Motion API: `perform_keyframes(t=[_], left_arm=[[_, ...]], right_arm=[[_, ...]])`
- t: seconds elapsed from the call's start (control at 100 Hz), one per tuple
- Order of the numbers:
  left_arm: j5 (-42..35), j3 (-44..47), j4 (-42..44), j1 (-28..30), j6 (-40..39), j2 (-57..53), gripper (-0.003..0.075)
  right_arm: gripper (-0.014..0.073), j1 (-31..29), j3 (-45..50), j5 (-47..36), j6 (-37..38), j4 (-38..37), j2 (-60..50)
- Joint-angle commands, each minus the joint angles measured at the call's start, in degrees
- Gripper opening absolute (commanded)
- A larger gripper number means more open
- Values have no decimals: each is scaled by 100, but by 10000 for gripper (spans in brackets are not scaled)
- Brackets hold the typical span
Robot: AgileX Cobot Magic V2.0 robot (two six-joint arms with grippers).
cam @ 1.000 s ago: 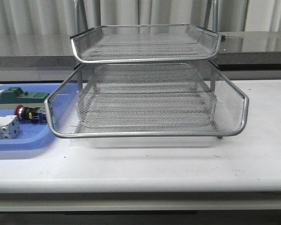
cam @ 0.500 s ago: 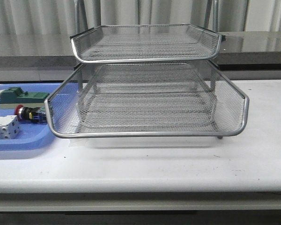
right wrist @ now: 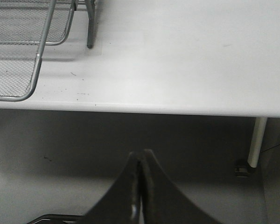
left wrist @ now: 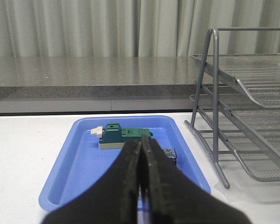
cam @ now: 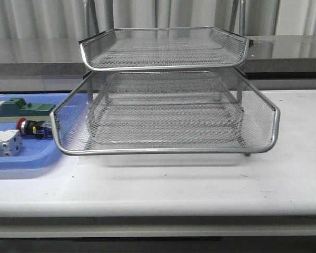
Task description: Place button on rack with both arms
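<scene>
Mesh rack [cam: 166,113] stood in the middle of the white tabletop [cam: 200,184], its wide lower tier jutting toward the camera and a smaller tier above it. To its left lay a flat blue tray [cam: 21,161], partly hidden behind the rack's front corner. In that tray the button [cam: 32,128] lay on its side, red head pointing left, just beside the rack's rim but outside it. A green block [cam: 22,109] sat behind the button, and a white block [cam: 4,143] sat in front of it, at the frame's left edge. Neither arm showed in the front view.

In the left wrist view, the left hand [left wrist: 141,186] had its two dark fingers pressed together with nothing between them, and it hung above the near end of the blue tray. The green block lay beyond the fingertips, and only a small bit of the button peeked out beside the fingers. The rack's frame and legs stood off to the side of the tray.

The right hand [right wrist: 140,191] was likewise pressed together and empty, sitting above and outside the tabletop's edge, with a corner of the rack and one leg in view
</scene>
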Motion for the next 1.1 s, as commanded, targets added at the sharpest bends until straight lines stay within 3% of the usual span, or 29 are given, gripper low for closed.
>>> perform_keyframes(t=[0.0,0.48,0.64,0.84,1.09], left_arm=[[-454,270,-51,-6,-62,-182,-20],[-734,209,-66,-6,-62,-182,-20],[-660,-156,-652,-6,-62,-94,-20],[161,-1084,-998,-6,-62,514,-20],[1248,-2656,-987,-6,-62,2163,-20]], right_arm=[[-70,1,-189,-324,-16,-61,23],[-70,1,-189,-324,-16,-61,23],[-70,1,-189,-324,-16,-61,23],[-70,1,-189,-324,-16,-61,23],[-70,1,-189,-324,-16,-61,23]])
